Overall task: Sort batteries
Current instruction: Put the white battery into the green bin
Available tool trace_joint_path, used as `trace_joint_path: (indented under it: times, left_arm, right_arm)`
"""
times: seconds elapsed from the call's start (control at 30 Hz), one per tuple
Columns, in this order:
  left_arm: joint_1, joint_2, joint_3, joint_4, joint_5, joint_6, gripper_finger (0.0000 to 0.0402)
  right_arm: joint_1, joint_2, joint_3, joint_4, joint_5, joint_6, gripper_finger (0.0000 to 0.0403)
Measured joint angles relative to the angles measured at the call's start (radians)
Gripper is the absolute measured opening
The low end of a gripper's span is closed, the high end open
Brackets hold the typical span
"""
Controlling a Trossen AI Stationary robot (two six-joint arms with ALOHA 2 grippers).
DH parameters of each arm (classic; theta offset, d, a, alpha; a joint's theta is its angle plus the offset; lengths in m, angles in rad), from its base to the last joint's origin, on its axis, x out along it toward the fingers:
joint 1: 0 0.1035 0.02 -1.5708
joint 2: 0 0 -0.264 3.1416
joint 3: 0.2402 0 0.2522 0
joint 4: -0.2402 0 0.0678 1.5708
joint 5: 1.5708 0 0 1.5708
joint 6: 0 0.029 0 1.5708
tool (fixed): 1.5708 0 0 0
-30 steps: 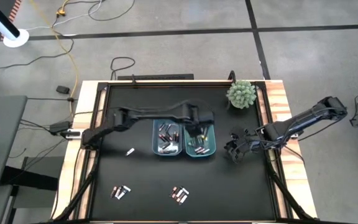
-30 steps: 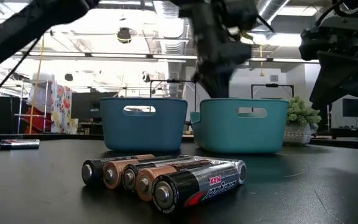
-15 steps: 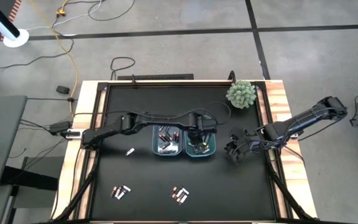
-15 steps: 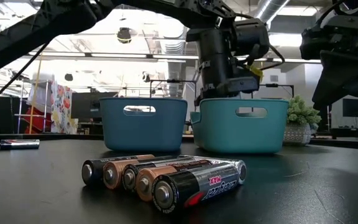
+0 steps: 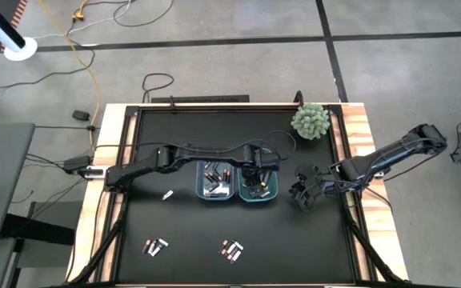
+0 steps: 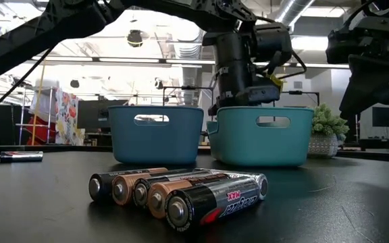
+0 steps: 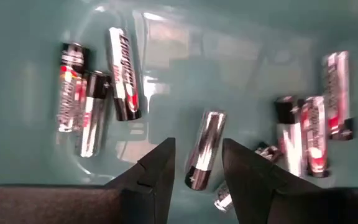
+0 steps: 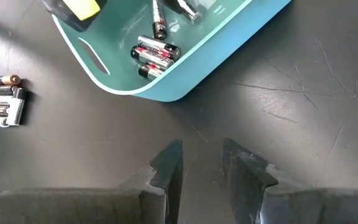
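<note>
Many batteries (image 7: 124,73) are lying in the teal bin (image 5: 259,182); more are sitting on the black table (image 5: 190,232). The left gripper (image 7: 194,163) is hanging inside that bin, fingers apart, holding nothing. The right gripper (image 8: 202,163) is waiting beside the bin, slightly open.

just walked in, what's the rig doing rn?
Sorting batteries into two bins. The left pincer is down inside the teal bin, open, with a silver battery lying between its fingers among others already there. The blue bin beside it also holds several. Two small groups and one stray battery lie on the black table. The right pincer waits open over the table, right of the teal bin.
</note>
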Motion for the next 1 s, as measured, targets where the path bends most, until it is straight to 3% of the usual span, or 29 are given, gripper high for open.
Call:
trace_joint_path:
  times: [0.23, 0.37, 0.53, 0.6, 0.77, 1.0]
  left_arm:
    - [0.011, -0.085, 0.003, -0.013, 0.0, -0.032, 0.0129]
    - [0.014, -0.16, 0.002, -0.148, -0.008, -0.08, 0.0129]
    - [-0.053, -0.269, 0.002, -0.394, -0.175, -0.103, 0.0125]
    - [-0.097, -0.313, -0.015, -0.406, -0.215, -0.103, 0.012]
    - [-0.199, -0.494, -0.224, -0.367, -0.288, -0.179, 0.0101]
    - [-0.339, -0.87, -0.774, -0.228, -0.325, -0.534, 0.0087]
  right_arm:
    - [0.0, 0.0, -0.001, -0.003, -0.027, -0.023, 0.0127]
    - [0.0, 0.0, -0.001, -0.006, -0.027, -0.023, 0.0127]
    - [0.0, 0.0, -0.001, -0.008, -0.027, -0.023, 0.0127]
    - [0.0, 0.0, -0.001, -0.008, -0.027, -0.022, 0.0127]
    - [0.0, 0.0, -0.001, -0.006, -0.028, -0.015, 0.0127]
    - [0.0, 0.0, -0.001, -0.002, -0.029, 0.033, 0.0127]
